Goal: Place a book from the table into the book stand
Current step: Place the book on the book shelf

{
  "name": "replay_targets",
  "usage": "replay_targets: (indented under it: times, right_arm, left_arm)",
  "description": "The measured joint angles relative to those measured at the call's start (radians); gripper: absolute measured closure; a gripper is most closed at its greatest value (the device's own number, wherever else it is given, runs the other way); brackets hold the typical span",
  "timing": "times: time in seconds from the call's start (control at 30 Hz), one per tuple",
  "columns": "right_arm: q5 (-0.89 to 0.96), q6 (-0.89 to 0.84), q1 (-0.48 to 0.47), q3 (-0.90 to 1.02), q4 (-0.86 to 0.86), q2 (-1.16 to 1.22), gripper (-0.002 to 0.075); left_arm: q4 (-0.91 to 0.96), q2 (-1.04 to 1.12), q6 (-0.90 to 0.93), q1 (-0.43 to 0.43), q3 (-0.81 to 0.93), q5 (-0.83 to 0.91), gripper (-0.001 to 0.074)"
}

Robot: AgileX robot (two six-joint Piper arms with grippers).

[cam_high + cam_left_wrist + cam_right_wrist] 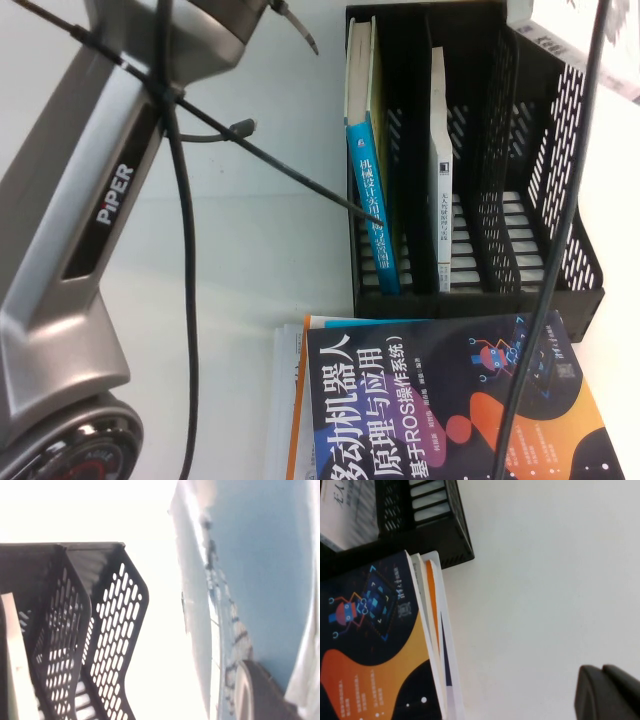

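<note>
High view: we saw the book stand [560,200] on the table [270,200], with the book [575,35] a white corner over its right side | left wrist: left gripper [252,692] seemingly clamped on the book's bluish cover beside the stand | right wrist: right gripper [607,692] hung over bare table, and we could not tell its grip.

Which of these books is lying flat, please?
The dark book with orange graphics, before the rack; two others stand in slots. The left hand holds a fourth near the rack; the right hand hangs over the table.
</note>
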Motion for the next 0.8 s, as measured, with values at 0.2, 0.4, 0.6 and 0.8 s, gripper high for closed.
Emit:
replay_targets:
  times: [0.2,0.4,0.6,0.8]
  right_arm:
    - [0.000,0.000,0.000,0.000,0.000,0.000,0.0729]
    - [0.000,-0.002,0.000,0.000,0.002,0.000,0.0729]
    - [-0.003,-0.002,0.000,0.000,0.002,0.000,0.0729]
    - [-0.003,-0.004,0.000,0.000,0.003,0.000,0.0729]
  left_arm:
    - [0.008,0.004,0.013,0.000,0.000,0.064,0.0618]
    - [0.075,0.024,0.044,0.000,0.000,0.172,0.0618]
    - [0.057,0.076,0.053,0.000,0.000,0.172,0.0618]
    - [0.026,0.092,0.050,0.000,0.000,0.172,0.0618]
